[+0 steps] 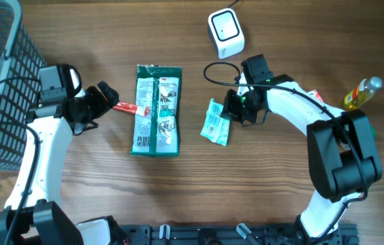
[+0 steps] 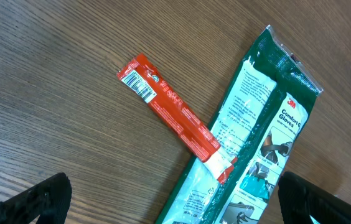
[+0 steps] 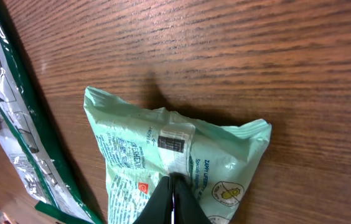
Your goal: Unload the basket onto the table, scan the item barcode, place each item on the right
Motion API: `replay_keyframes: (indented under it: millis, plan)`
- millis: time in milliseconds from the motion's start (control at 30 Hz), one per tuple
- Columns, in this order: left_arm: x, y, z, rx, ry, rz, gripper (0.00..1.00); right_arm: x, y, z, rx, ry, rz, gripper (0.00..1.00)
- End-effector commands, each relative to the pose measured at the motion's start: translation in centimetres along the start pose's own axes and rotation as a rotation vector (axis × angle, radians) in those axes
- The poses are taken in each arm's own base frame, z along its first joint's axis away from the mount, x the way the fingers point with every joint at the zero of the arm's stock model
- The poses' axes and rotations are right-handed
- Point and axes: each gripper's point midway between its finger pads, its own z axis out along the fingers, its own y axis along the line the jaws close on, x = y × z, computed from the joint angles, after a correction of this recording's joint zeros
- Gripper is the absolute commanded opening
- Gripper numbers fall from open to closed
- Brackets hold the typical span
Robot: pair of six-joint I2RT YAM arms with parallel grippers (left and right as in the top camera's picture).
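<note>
Right hand (image 1: 235, 109): fingers together, clamped on the near edge of the pouch (image 1: 214, 124). The right wrist view shows the fingertips pinching the foil just below the printed panel. Can't tell whether the pouch is lifted or flat on the worktop (image 1: 144, 34).

The pouch is small and pale green, just right of the glove pack (image 1: 156, 110), not touching it. Its barcode (image 3: 174, 142) faces up toward the wrist camera, near the middle of the pouch.

The scanner (image 1: 226, 33) is white, at the far edge of the worktop, beyond the right hand and well apart from the pouch.

Left hand (image 1: 105, 99): fingers wide apart, nothing between them. It points at the red stick pack (image 1: 126, 107), tips just beside its near end. No contact visible.

The stick pack lies diagonally, its far end overlapping the glove pack's left edge. Its own small barcode is at the free end, face up.

The glove pack is green and lies flat with its long side running away from the robot.

A yellow bottle (image 1: 362, 93) lies at the right side, behind the right arm. A dark mesh basket (image 1: 22, 64) sits at the left edge.
</note>
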Motion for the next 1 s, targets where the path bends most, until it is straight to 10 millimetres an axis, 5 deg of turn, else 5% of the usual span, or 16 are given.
replay_keyframes:
  millis: [0, 100, 233, 467, 667, 800, 967]
  plan:
    - [-0.4, -0.4, -0.4, 0.012, -0.015, -0.002, 1.0, -1.4, 3.8, -4.5, -0.081, -0.113, -0.077, 0.04]
    - [-0.4, -0.4, -0.4, 0.012, -0.015, -0.002, 1.0, -1.5, 5.5, -7.1, -0.121, -0.174, -0.116, 0.04]
    - [-0.4, -0.4, -0.4, 0.012, -0.015, -0.002, 1.0, -2.2, 5.4, -6.3, -0.128, -0.192, -0.126, 0.04]
    - [-0.4, -0.4, -0.4, 0.012, -0.015, -0.002, 1.0, -2.4, 2.2, -0.7, -0.073, -0.107, -0.076, 0.04]
    - [-0.4, -0.4, -0.4, 0.012, -0.015, -0.002, 1.0, -0.1, -2.5, 4.4, 0.035, 0.049, 0.027, 0.04]
    - [-0.4, -0.4, -0.4, 0.012, -0.015, -0.002, 1.0, -0.4, -1.3, 2.9, 0.008, 0.024, 0.003, 0.04]
    - [-0.4, -0.4, -0.4, 0.012, -0.015, -0.002, 1.0, -1.1, 5.1, -4.6, -0.166, -0.116, -0.166, 0.04]
